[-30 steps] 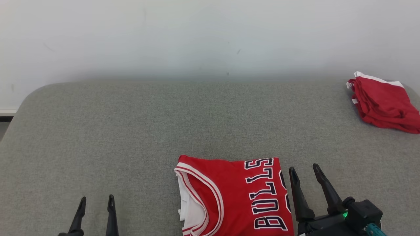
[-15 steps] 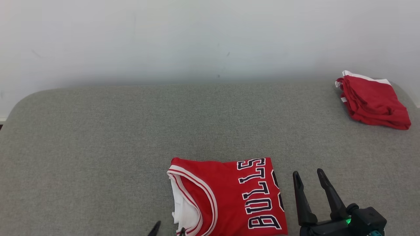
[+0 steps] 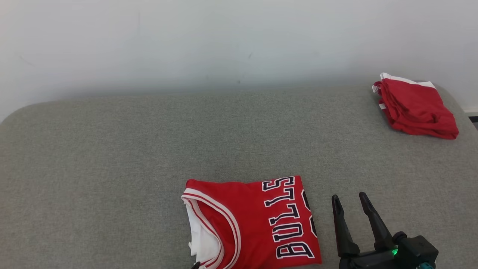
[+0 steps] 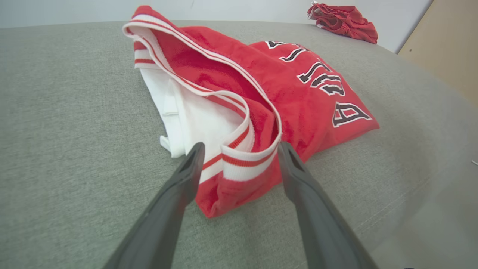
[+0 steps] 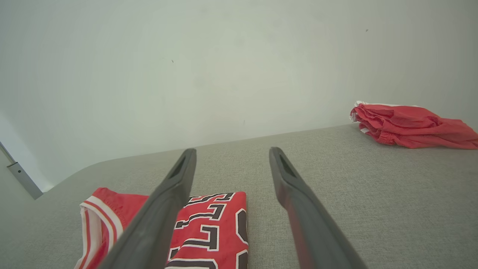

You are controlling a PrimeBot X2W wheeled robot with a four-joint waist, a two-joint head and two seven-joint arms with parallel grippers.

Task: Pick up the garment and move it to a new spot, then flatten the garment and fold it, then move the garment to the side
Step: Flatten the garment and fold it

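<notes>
the jersey [image 3: 254, 220] lies folded into a compact rectangle near the front edge of the grey cushion [image 3: 149, 149]. its "bulls" lettering faces up, and the striped neck trim and white lining show on the robot's left side. since it already looks flat and folded, what's left is probably the last step, shifting it to the side.

the left gripper [image 4: 241, 146] is spread wide, with one finger on each side of the near corner, where the red-and-white ribbed trim bunches up (the thickest and easiest bit to pinch). nothing is clamped yet. from the wrist view it's hard to say whether the fingertips [image 4: 194, 157] are brushing the cloth or sitting just short of it. coming in low at that corner makes sense, because a grip there would catch several layers at once and keep the fold from peeling open.

the right gripper [image 3: 349, 197] is also spread and holds nothing. it sits just beside the jersey's right edge, apart from the cloth, with its fingers pointing toward the wall [image 3: 224, 37]. that puts it where it could take the opposite side, so the bundle moves as one piece.

a second red garment [image 3: 414, 108] sits folded at the far right corner, well apart. it likely marks where finished pieces go.
</notes>
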